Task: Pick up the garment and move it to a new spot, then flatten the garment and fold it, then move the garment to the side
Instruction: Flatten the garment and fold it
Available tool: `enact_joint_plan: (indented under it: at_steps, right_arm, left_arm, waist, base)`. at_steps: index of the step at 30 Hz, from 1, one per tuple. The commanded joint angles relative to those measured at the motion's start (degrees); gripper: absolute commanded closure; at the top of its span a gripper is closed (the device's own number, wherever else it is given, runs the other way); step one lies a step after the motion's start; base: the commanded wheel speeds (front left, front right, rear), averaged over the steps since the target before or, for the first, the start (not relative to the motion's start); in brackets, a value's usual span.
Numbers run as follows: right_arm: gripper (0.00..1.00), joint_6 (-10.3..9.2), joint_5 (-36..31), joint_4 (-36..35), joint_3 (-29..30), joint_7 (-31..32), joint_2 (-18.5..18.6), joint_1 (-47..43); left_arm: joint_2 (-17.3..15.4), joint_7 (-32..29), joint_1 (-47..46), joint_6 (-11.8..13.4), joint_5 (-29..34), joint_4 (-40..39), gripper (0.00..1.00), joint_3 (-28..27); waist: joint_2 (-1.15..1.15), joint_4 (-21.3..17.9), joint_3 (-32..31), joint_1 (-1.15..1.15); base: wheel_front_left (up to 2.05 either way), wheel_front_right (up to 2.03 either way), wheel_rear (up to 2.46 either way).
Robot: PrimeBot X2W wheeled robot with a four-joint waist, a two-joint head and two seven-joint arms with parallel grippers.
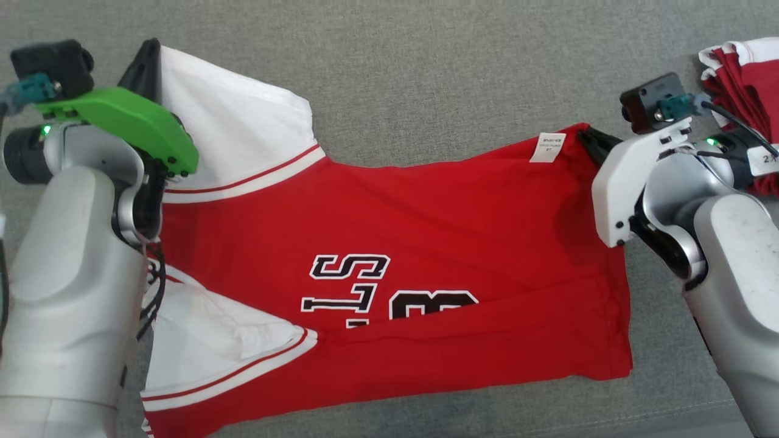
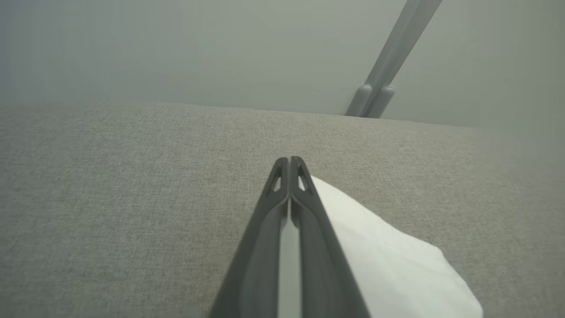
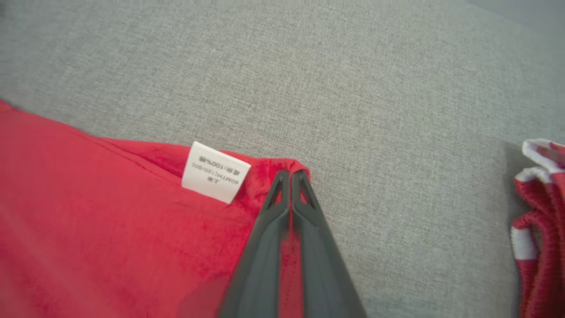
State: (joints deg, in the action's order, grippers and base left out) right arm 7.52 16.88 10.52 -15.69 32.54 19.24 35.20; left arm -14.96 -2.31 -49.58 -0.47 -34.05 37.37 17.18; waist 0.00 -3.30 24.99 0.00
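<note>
The garment (image 1: 395, 231) is a red jersey with white sleeves and black lettering, spread across the grey cloth surface. My left gripper (image 1: 148, 55) is shut on the far white sleeve (image 1: 231, 128), which rises to its fingertips. In the left wrist view my left gripper (image 2: 289, 162) has its fingers pressed together, with the white sleeve (image 2: 388, 260) along their right side. My right gripper (image 1: 591, 139) is shut on the garment's far hem corner, beside a white label (image 1: 548, 148). In the right wrist view my right gripper (image 3: 290, 174) pinches the red cloth (image 3: 110, 221) just right of the label (image 3: 215, 172).
Another red and white garment (image 1: 739, 67) lies bunched at the far right, close to my right arm, and its edge (image 3: 538, 221) lies to the right of my right gripper. A grey post (image 2: 390, 66) stands beyond the surface's far edge. A seam (image 1: 669, 410) runs along the near right.
</note>
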Motion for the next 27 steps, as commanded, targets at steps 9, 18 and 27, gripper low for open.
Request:
enact_joint_plan:
  at_steps: [9, 18, 27]
  right_arm:
    - [1.0, -0.07, 2.27, -9.81, 4.72, -1.69, 3.15, -11.37]
    - [1.0, -0.08, 1.46, -17.05, 5.9, -3.7, 7.06, -18.93]
    - [1.0, -0.08, 1.56, -17.35, 1.44, -6.12, 13.9, -22.94]
  left_arm:
    - [0.61, 3.37, 17.88, 2.48, -2.87, -16.06, 1.0, -0.66]
    - [-1.48, 0.18, 33.59, 7.8, -3.87, -31.58, 1.0, -1.01]
    - [-1.64, -2.44, 43.39, 11.43, -6.87, -40.36, 1.0, -2.48]
  waist:
    - [0.0, 3.11, -6.11, 0.0]
    - [0.0, 4.06, -9.48, 0.0]
    - [0.0, 4.69, -11.33, 0.0]
  base:
    - [0.0, 0.0, 0.0]
    - [0.0, 0.0, 0.0]
    - [0.0, 0.0, 0.0]
